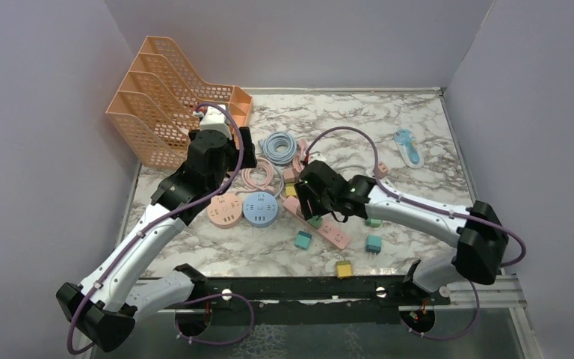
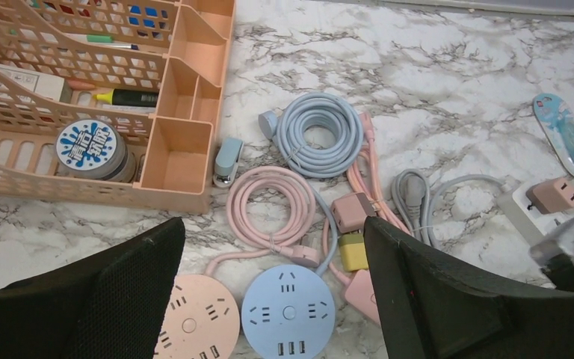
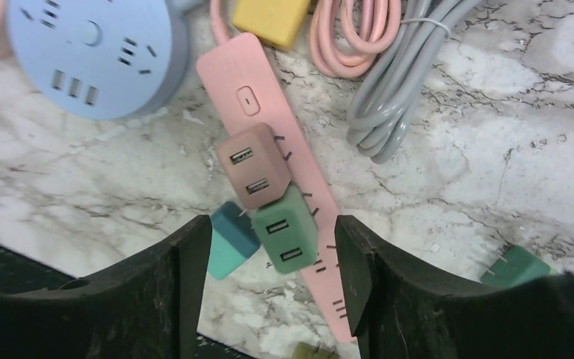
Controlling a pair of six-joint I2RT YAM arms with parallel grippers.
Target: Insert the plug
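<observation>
**A:** Where does the green plug (image 3: 285,228) sit?

**B:** On the pink power strip (image 3: 228,71), right against a dusty-pink adapter (image 3: 252,164) that is plugged in just above it. It looks pressed down flush. From overhead I cannot see the prongs, so I'm only judging that it is fully seated.

**A:** And the right gripper (image 3: 270,239)?

**B:** It hangs over the plug with one finger on each side. Its fingers (image 3: 187,284) stand apart from the plug with a gap on both sides, so the jaws are released and hold nothing. A teal adapter (image 3: 228,239) lies loose on the table, close to the inner face of one finger.

**A:** The left gripper (image 2: 273,232)?

**B:** It is spread wide and empty, hovering high by the right edge of the orange basket.

**A:** So which step is this?

**B:** I'd say the end of the insertion: the plug is in and the grip is off.

**A:** What does the next move need?

**B:** A straight lift, so neither finger catches the green plug or knocks the teal adapter. If the green plug turns out to sit proud, it needs a push downward first.
</observation>
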